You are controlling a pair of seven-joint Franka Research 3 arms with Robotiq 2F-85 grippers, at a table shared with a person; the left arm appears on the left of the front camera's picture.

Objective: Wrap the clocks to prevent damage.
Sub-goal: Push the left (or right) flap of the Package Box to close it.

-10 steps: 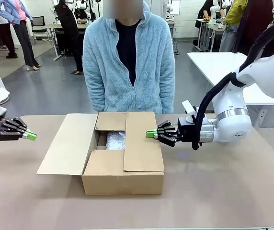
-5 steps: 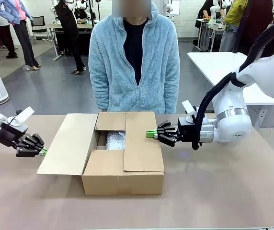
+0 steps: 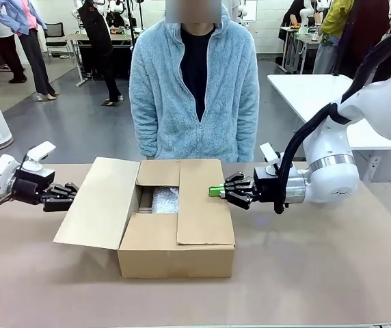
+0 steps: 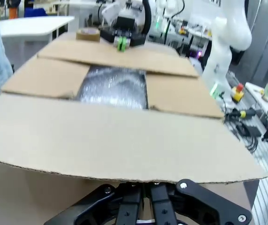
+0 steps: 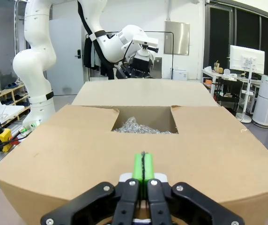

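Note:
A cardboard box (image 3: 175, 256) sits mid-table with three flaps folded in. Through the gap shows the bubble-wrapped bundle of clocks (image 3: 165, 199), (image 4: 115, 88), (image 5: 143, 126). My right gripper (image 3: 214, 190) is shut, its green tips resting on the right flap (image 3: 204, 205); in its own view the pads (image 5: 143, 168) press together on the flap. My left gripper (image 3: 72, 193) is shut and sits at the outer face of the raised left flap (image 3: 100, 205), its tips hidden behind the flap. In the left wrist view the fingers (image 4: 148, 204) lie under the flap's edge.
A person in a light blue fleece (image 3: 194, 89) stands at the far side behind the box. A brown tape roll (image 4: 88, 33) lies on the table past the box's right side. Bare tabletop (image 3: 305, 273) surrounds the box.
My left arm has swung right to the open left flap, which now stands slightly raised. The right arm has not moved.

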